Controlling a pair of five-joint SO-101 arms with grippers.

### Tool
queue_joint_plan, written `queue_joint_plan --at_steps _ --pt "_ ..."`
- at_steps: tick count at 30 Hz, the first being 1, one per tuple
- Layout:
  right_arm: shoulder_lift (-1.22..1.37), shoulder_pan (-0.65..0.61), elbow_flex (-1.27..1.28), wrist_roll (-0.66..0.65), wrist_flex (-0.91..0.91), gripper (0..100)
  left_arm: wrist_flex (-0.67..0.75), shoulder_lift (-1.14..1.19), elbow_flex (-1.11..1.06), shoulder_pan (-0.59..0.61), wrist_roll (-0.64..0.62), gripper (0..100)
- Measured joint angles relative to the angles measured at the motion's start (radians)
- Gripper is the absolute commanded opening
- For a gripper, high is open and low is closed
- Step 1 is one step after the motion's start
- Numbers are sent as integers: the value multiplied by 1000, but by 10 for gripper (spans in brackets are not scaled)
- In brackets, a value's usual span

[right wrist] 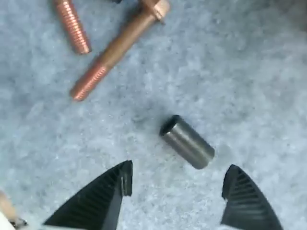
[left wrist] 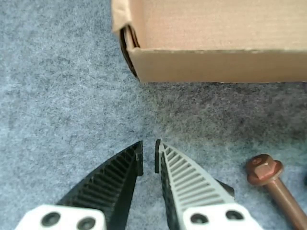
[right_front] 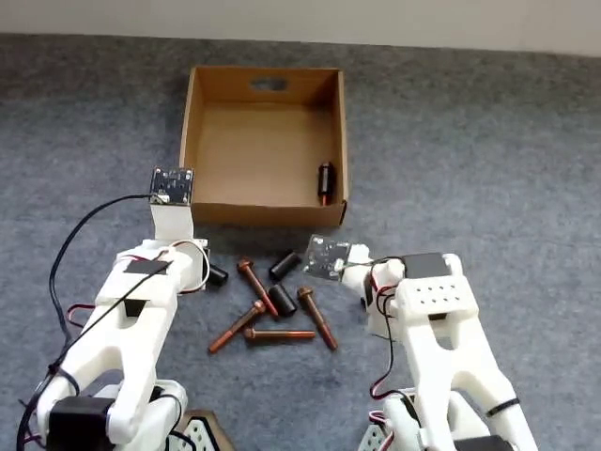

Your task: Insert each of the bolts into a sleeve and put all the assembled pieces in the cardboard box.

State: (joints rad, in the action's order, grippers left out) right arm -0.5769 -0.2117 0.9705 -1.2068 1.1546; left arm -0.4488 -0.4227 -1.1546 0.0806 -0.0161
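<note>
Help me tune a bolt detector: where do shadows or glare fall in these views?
High view: soft, even light, only faint shadows beside the bolts. Left wrist view: a darker band on the carpet along the cardboard box wall. Right wrist view: the sleeve carries a pale sheen and casts a soft shadow.

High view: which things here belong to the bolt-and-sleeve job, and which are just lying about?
Job: cardboard box; assembled piece inside it; four loose bolts; three loose sleeves; right gripper, open by a sleeve.
Not part of it: grey carpet; arm cables.
</note>
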Motion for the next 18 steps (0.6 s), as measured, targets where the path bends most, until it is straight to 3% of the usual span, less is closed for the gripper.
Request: queue_joint_plan --at_steps 8,16,18 --pt "112 0 8 -18 -144 235 0 0 0 0 0 72" --pt "259 3 5 -18 -169 228 0 0 0 0 0 72" --pt "261 3 5 -18 -172 181 0 0 0 0 0 72"
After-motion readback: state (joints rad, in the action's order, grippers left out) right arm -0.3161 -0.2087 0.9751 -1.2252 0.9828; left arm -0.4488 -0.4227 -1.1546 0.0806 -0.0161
